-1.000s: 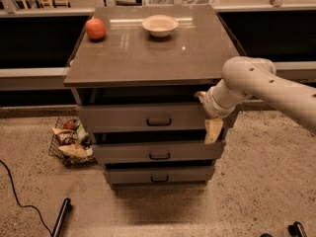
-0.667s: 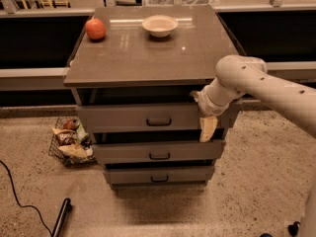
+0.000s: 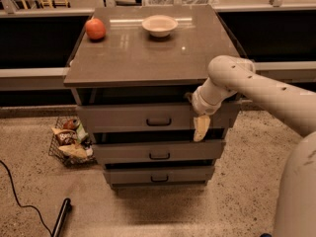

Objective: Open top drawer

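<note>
- Lower left of the frame: a dark cable (image 3: 14, 197) trails over the speckled floor.
- Low centre: two shorter drawers (image 3: 129, 152) sit shut beneath the task's one; their contents are hidden.
- Centre: the top drawer (image 3: 123, 117) shows its wide grey front, with the small dark handle (image 3: 159, 122) at its middle. It looks shut, or barely out.
- Centre right: the gripper (image 3: 201, 127) hangs in front of that drawer's right part, beside the handle and not on it. Its jaws are wide open.
- Step in hand, as I judge it: the approach, with no hold yet. The next move calls for closing on the drawer front's top edge, right of the handle, then pulling straight out towards the camera.
- Left, beside the cabinet: a wire basket (image 3: 51, 149) on the floor holds snack packets (image 3: 66, 138).
- Upper centre, on the cabinet top (image 3: 148, 58): a pale bowl (image 3: 159, 25) that looks empty.
- Upper left: a red apple (image 3: 95, 28), apart from the bowl.
</note>
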`<state>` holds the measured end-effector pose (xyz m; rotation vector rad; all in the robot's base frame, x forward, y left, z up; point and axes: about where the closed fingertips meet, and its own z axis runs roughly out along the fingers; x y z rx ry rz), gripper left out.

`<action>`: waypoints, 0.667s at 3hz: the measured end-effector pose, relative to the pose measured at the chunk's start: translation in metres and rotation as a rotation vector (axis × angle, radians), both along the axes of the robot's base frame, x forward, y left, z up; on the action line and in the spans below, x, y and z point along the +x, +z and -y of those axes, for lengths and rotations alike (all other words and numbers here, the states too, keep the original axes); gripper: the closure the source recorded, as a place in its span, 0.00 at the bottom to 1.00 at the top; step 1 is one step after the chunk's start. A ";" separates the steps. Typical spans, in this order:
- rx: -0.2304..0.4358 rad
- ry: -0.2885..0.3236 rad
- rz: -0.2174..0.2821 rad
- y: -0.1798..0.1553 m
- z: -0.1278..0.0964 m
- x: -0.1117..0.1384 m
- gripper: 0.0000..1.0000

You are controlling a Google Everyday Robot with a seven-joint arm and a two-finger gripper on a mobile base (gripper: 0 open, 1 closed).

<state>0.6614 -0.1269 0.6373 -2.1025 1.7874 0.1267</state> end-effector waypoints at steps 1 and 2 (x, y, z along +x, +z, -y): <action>0.005 0.001 -0.004 -0.002 -0.005 0.000 0.19; 0.019 -0.002 -0.001 0.002 -0.008 -0.010 0.42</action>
